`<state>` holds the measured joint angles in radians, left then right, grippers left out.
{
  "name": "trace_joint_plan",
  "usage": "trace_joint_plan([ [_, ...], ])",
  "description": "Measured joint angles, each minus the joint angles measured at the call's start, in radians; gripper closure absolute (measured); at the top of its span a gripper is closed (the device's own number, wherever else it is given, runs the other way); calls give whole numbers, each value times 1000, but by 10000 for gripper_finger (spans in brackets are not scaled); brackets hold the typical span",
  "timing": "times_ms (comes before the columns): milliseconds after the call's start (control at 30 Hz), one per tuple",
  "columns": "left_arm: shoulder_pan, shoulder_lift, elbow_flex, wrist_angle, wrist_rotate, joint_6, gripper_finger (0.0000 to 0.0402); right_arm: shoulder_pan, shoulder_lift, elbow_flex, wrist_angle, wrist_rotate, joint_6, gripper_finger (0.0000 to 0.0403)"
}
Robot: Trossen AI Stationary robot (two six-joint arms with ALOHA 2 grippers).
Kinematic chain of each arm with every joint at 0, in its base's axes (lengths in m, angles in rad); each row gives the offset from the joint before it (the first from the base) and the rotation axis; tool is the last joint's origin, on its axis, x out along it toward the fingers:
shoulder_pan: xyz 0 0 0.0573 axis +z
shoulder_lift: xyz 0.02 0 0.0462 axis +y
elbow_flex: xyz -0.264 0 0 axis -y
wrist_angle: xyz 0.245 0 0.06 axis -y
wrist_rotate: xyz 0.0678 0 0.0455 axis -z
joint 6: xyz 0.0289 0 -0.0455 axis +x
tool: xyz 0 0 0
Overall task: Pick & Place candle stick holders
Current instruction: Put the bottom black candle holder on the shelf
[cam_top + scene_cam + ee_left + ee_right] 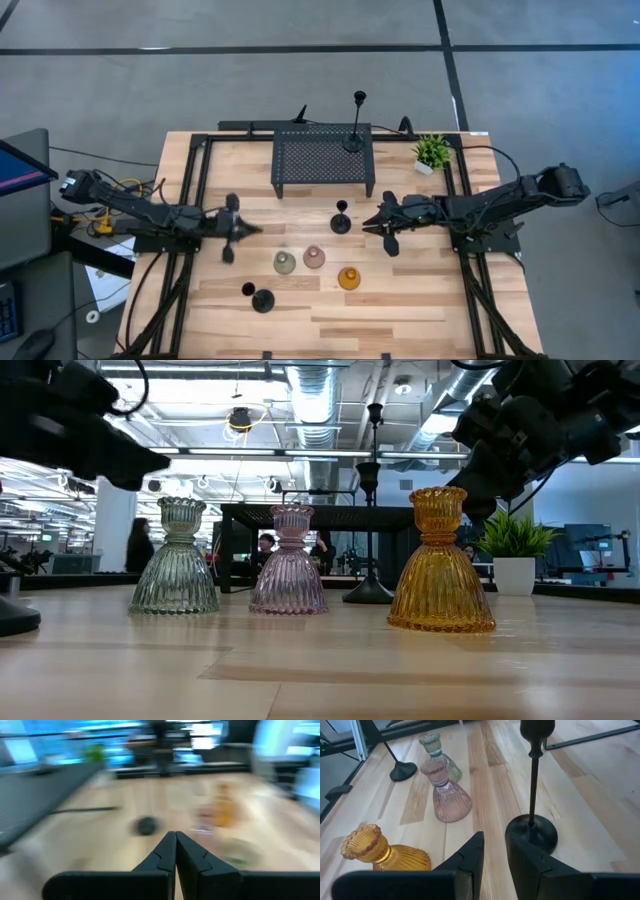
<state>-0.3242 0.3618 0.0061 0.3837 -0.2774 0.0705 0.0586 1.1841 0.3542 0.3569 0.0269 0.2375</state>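
Three squat holders stand on their bases mid-table: green (285,262), pink (314,257), amber (348,278). One black thin-stemmed holder (341,220) stands upright on its round base just left of my right gripper (366,222). That gripper is slightly open, with its fingers (475,851) just short of the base (532,832). A tall black holder (355,135) stands on the rack. A third black holder (262,298) stands near the front edge. My left gripper (250,229) is shut and empty, left of the green holder.
A black perforated rack (323,158) stands at the table's far middle. A small potted plant (432,152) stands to its right. Black frame rails (190,190) run along the table's left and right sides. Bare wood lies at the front right.
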Motion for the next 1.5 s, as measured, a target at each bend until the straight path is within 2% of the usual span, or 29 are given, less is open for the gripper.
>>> trace_joint_plan([
  [100,0,0,0,-1,226,3,393,0,0,0,0,0,0,327],
  [200,0,0,0,-1,378,-28,393,0,0,0,0,0,0,327],
  [333,0,0,0,-1,497,-82,396,0,0,0,8,0,0,327],
  [533,0,36,0,-1,678,-78,394,0,-1,0,33,0,0,327],
  [867,0,147,0,12,682,-76,379,0,-1,0,41,0,127,327],
  [1267,-6,236,0,156,698,-103,303,0,-1,0,41,0,183,327],
  [1500,-61,308,0,311,693,-102,263,0,-1,0,41,0,182,327],
])
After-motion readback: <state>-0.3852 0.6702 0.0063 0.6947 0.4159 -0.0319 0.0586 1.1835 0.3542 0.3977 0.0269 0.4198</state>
